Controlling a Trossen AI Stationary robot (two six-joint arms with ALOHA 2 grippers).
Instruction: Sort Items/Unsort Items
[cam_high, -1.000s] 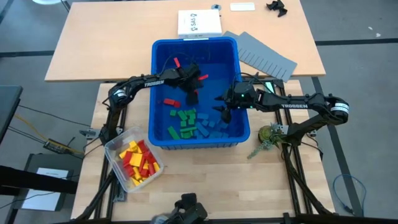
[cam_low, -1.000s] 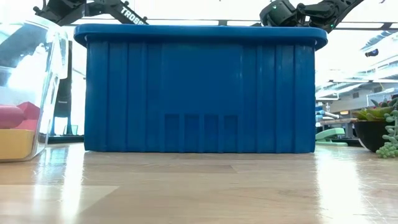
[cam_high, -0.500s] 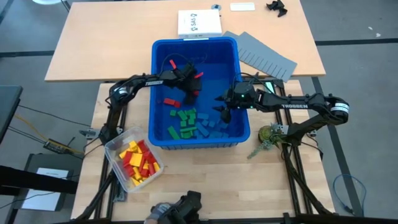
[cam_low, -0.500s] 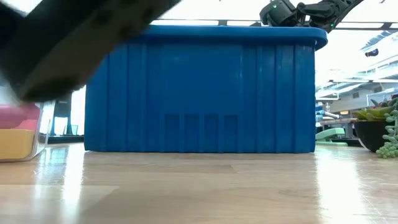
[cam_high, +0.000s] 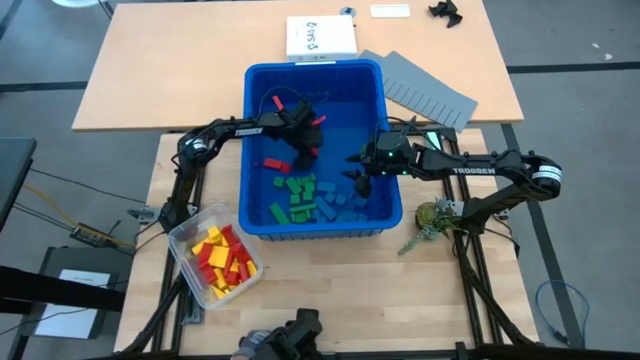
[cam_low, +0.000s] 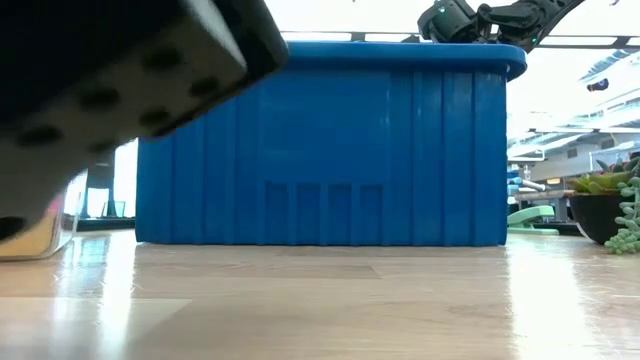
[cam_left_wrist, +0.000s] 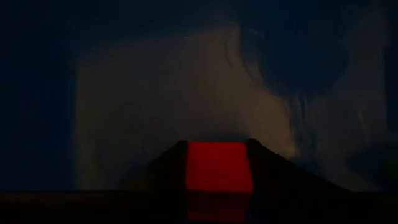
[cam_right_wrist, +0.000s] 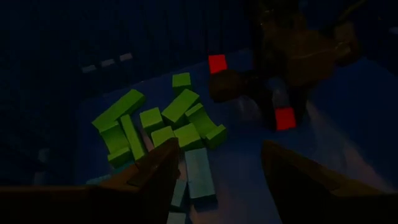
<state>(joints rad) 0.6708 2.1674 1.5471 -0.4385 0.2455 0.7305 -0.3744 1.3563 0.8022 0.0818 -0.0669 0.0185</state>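
Inside the blue bin (cam_high: 262, 80), the left hand (cam_high: 306, 152) has just narrowed its fingers onto a red block (cam_left_wrist: 219, 167), now pinched between them, so a lift toward the clear tub (cam_high: 183, 240) looks next. Beside it, the right hand (cam_high: 358, 180) hangs unclenched by the blue blocks.

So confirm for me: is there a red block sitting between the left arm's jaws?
Yes, the left wrist view shows a small red toy block framed between the left gripper and its two dark jaws.

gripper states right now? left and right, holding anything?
left gripper: closed on a red block, inside the blue bin.
right gripper: open, empty, by the blue blocks.
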